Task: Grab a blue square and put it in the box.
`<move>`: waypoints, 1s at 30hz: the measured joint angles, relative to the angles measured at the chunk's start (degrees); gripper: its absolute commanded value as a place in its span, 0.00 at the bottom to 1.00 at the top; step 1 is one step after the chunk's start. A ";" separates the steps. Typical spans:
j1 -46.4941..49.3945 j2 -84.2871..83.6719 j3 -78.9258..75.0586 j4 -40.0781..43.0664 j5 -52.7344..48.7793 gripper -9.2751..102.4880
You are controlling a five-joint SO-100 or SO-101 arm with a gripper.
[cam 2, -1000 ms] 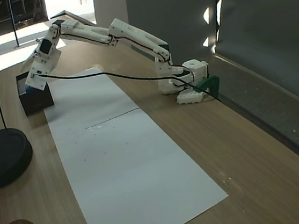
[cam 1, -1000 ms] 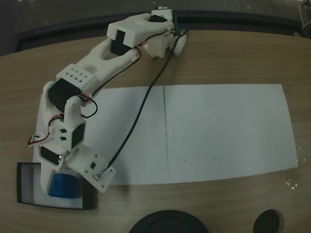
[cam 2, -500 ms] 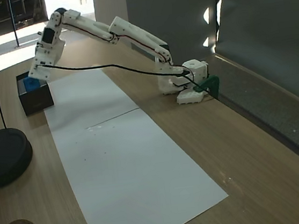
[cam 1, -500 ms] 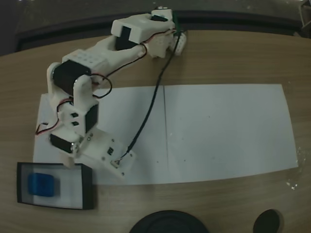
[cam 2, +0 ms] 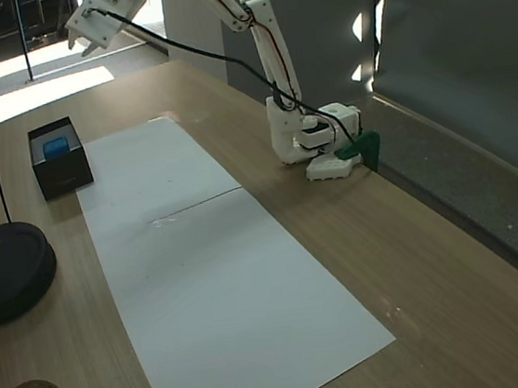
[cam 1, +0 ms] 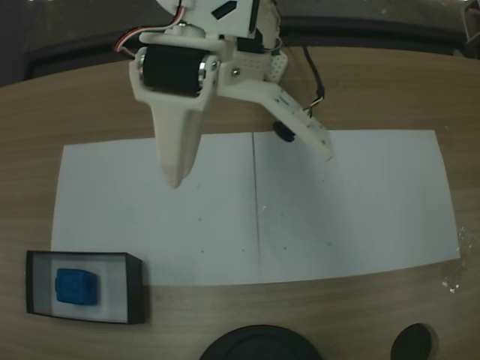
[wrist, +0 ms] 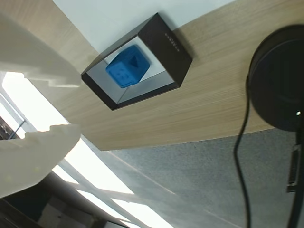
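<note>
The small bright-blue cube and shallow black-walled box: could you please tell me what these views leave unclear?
- Small bright-blue cube: too small in a fixed view to show its studs.
- Shallow black-walled box: floor beneath the cube hidden, wrist view.
- White gripper: too small there to judge its jaws.

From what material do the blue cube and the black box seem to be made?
The blue square looks like moulded plastic: an even bright colour, rounded edges and small stud marks on one face. The box has thin, matt black walls, perhaps card or plastic, and its pale floor looks smooth; the pictures leave this open.

no legible text, labels, brands, numbers or signs anywhere
</note>
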 measured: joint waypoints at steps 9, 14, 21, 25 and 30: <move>-10.02 36.74 41.40 -2.46 -0.09 0.13; -10.20 56.51 65.39 -10.99 -0.09 0.13; -10.11 80.95 97.29 -23.73 -0.09 0.13; -10.20 91.14 107.75 -28.30 -0.09 0.14; -10.28 100.02 114.96 -30.59 -0.09 0.14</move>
